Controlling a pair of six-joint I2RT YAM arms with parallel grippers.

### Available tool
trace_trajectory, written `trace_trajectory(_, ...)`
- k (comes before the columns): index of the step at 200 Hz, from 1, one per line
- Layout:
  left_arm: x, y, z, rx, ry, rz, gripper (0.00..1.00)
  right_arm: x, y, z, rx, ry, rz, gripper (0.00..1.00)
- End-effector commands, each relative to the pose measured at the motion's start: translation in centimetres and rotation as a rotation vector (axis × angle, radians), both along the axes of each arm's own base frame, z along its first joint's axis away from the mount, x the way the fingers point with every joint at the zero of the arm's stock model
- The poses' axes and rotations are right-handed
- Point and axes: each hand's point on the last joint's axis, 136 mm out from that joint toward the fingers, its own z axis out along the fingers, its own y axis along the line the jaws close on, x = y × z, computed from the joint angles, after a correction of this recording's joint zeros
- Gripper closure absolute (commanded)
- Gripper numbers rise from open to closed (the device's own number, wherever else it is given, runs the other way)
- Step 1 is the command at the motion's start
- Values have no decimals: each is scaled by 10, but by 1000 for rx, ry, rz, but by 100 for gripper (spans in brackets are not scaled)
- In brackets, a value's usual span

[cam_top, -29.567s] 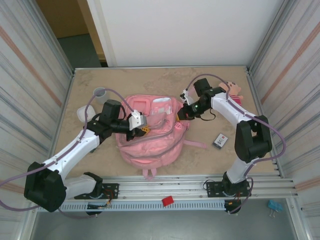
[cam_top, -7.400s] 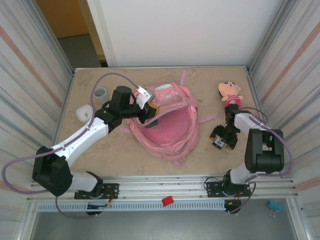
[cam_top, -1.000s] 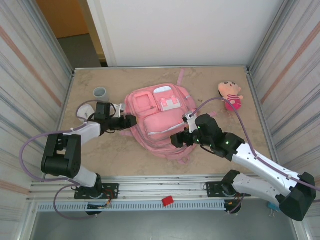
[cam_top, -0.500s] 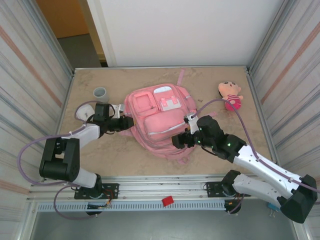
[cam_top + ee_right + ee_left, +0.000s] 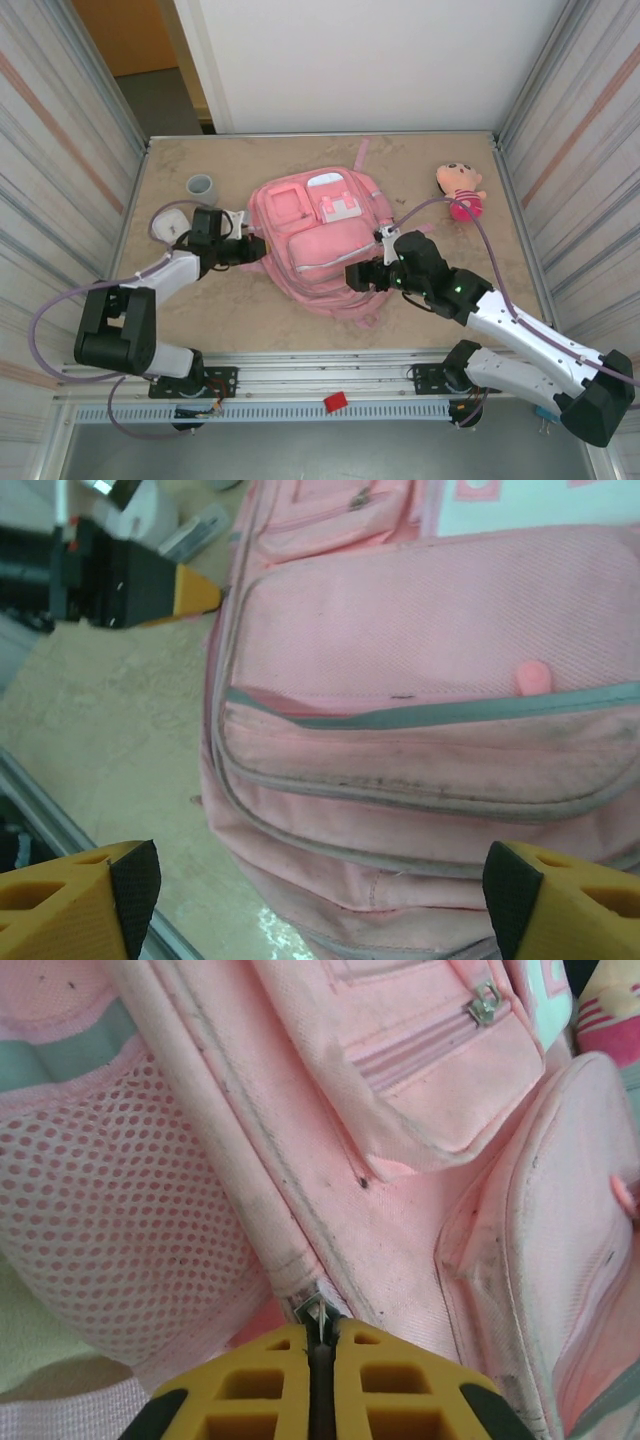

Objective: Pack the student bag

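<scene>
Surface: beige marbled tabletop (image 5: pixel 440 170), walled. Centre: large pink fabric backpack (image 5: pixel 320 250), front up, pockets zipped, contents hidden. Tools: left gripper (image 5: pixel 264 243) clamped on small metal zipper pull (image 5: pixel 317 1317) at its left seam; right gripper (image 5: pixel 351 276) spread wide above its lower front. Far left: grey cup (image 5: pixel 200 186), interior unreadable.

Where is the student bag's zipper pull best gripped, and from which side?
Pinch the small metal zipper pull on the side seam of the student bag, coming low from the left: its thin tab sticks outward there, and the left gripper pinches it so.

Pink student bag (image 5: pixel 312 262), grey cup (image 5: pixel 201 186), mottled beige table (image 5: pixel 250 160)
</scene>
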Motion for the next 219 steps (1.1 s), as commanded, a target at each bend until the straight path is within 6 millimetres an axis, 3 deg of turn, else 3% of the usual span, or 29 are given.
trace_trajectory(1,-11,6,-6,137,-56,-32,92,-3,-1,-16,134,210,-157,16)
trace_trajectory(34,-7,1,1,226,-205,-72,98,-17,8,-48,288,478,-299,17)
trace_trajectory(86,-11,-5,11,299,-377,-116,99,-1,32,-41,558,567,-392,32)
trace_trajectory(125,-17,-18,20,318,-486,-170,100,2,55,-46,574,601,-388,36)
trace_trajectory(162,-21,-21,25,320,-547,-180,100,2,71,-64,566,667,-401,41)
trace_trajectory(219,-27,-25,24,305,-562,-215,100,28,79,-68,605,641,-435,52)
